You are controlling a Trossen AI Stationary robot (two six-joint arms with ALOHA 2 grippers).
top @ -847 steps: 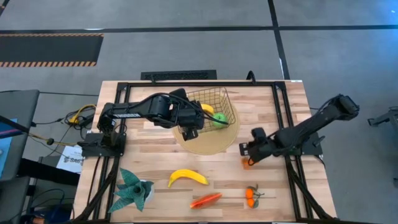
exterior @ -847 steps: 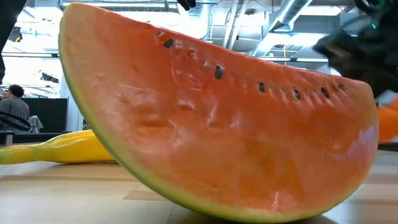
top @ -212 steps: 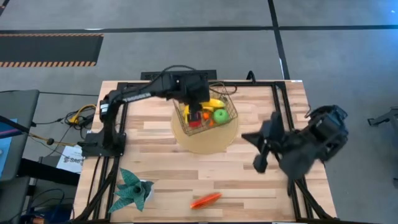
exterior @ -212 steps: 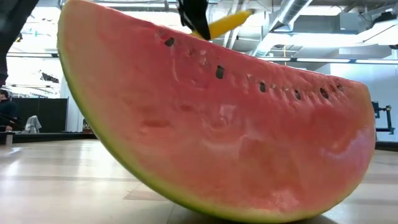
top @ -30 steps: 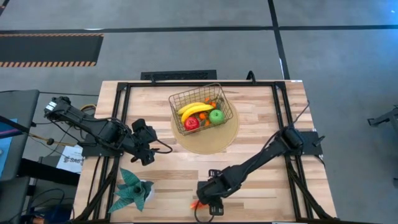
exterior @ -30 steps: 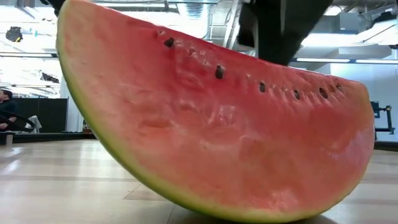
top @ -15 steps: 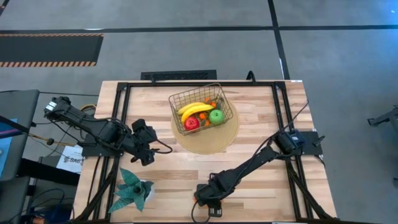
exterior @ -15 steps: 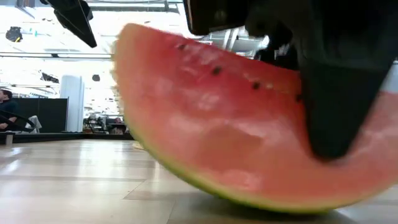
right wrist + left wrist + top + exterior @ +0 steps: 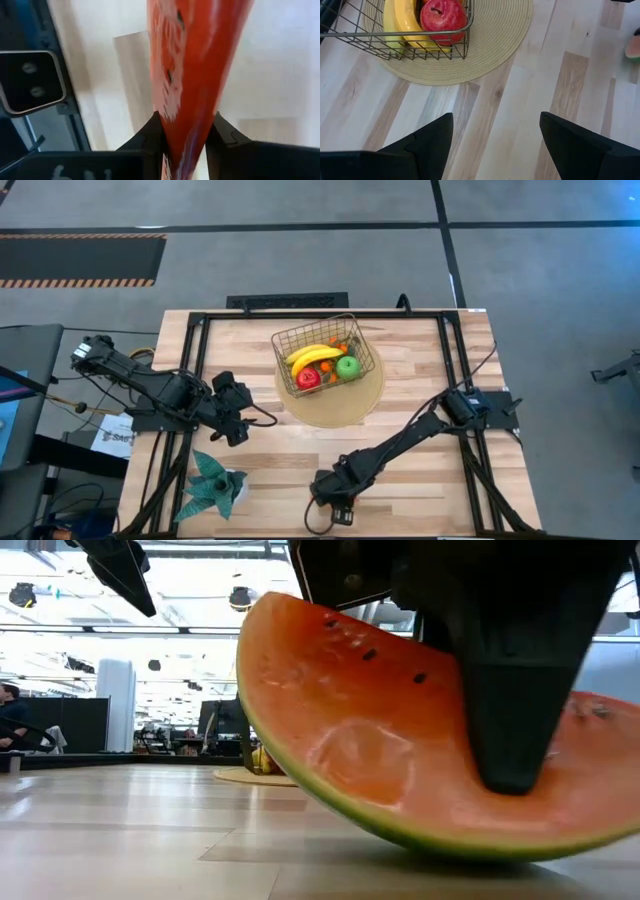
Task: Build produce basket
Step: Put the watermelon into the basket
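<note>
At the near edge of the worktop, the right claw pinches a watermelon slice, one dark finger pressed against each red face of the wedge. In the low view the slice sits tilted on the wood, green rind down, with the dark claw planted on its right part. From above, the right arm reaches from its base at the worktop's right side diagonally down to the near edge, where the claw hides the slice completely.

Left of that, at the near left corner, stands a teal spiky-leaved plant.

Farther in, on the left side, the left claw hovers over bare wood, close to the plant. Its two dark fingers are spread wide with nothing between them, and its camera looks toward the basket.

Toward the far side, in the middle of the worktop, the gold wire basket stands on a round tan woven mat. Inside it lie two yellow bananas, a red apple, a green apple and bits of orange tangerine. In the left wrist view the red apple rests against the basket's wire wall, touching the bananas beside it.

Beyond the worktop, at the left edge of the low view, a person shows far back in the room.
</note>
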